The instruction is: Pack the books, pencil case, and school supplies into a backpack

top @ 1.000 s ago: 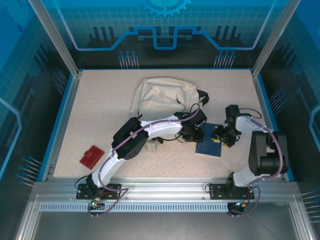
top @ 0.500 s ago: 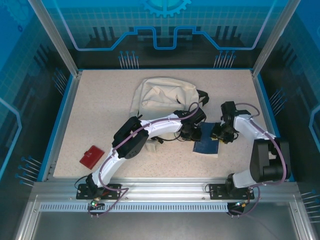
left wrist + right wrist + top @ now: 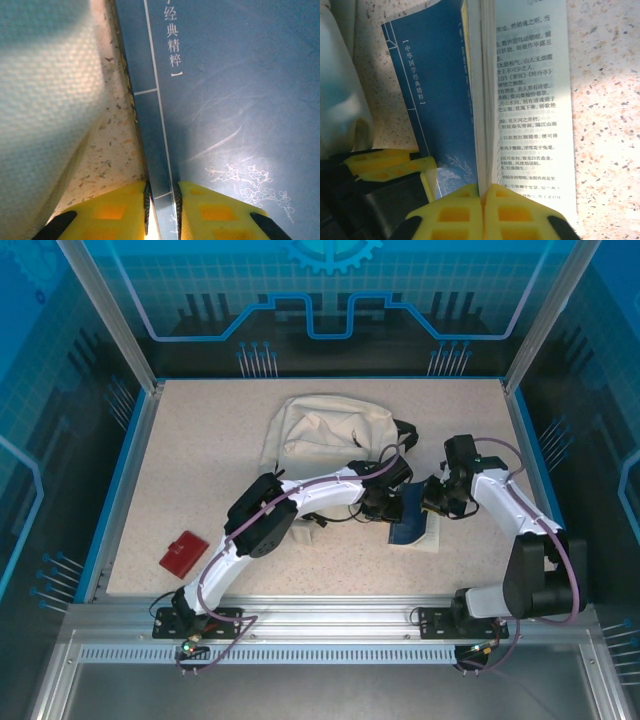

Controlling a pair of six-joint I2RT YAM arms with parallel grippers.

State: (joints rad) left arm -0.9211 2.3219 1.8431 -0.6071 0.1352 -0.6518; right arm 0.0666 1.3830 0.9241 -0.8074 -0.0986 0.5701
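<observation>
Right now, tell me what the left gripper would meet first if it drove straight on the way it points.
The navy book: the left gripper pinches its cover edge, and the cover runs straight on ahead of it. What lies beyond the book is unclear.

Backpack (image 3: 325, 430) far centre; book (image 3: 408, 525) near its front right; small case (image 3: 184, 552) well apart, front left.

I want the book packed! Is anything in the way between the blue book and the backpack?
No loose thing lies between the blue book and the backpack. Only the left arm that grips the book stretches across that gap.
</observation>
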